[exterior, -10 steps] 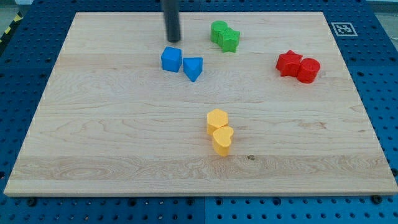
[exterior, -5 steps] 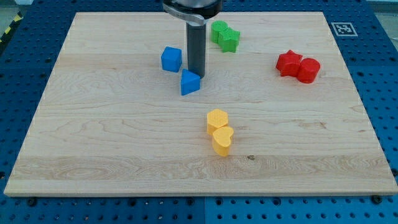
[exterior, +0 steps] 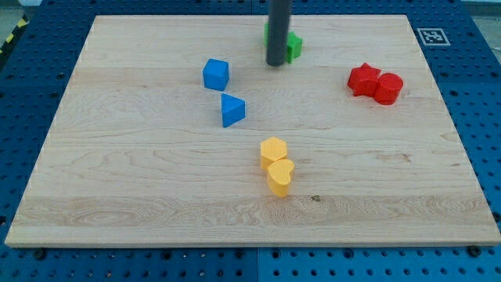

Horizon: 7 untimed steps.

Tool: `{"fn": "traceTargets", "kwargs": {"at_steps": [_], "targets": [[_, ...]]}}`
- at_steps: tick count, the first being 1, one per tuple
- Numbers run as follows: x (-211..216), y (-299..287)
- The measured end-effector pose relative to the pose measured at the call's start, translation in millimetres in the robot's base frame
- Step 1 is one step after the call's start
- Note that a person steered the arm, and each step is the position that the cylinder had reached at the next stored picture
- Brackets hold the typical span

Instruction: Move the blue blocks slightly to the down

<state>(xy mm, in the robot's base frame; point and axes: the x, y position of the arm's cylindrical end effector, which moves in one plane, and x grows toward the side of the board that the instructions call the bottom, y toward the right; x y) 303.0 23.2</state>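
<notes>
A blue cube (exterior: 216, 74) sits on the wooden board (exterior: 117, 157) left of centre near the view's top. A blue triangular block (exterior: 232, 110) lies just below and right of it, apart from it. My tip (exterior: 276, 63) is the lower end of a dark rod. It stands above and to the right of both blue blocks, touching neither, right in front of the green blocks (exterior: 291, 45).
Two green blocks are partly hidden behind the rod near the view's top. A red star block (exterior: 363, 79) and a red cylinder (exterior: 388, 88) touch at the right. Two yellow blocks (exterior: 275, 164) sit together below centre. A marker tag (exterior: 430, 36) is at the top right corner.
My tip went from above the blue cube to the triangular block, pushed it down, then drew back up and right to the green blocks. The blue cube has not moved.
</notes>
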Motion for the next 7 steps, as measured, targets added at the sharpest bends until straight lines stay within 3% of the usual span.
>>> {"fn": "traceTargets", "kwargs": {"at_steps": [1, 7], "targets": [[-13, -30], [60, -89]]}}
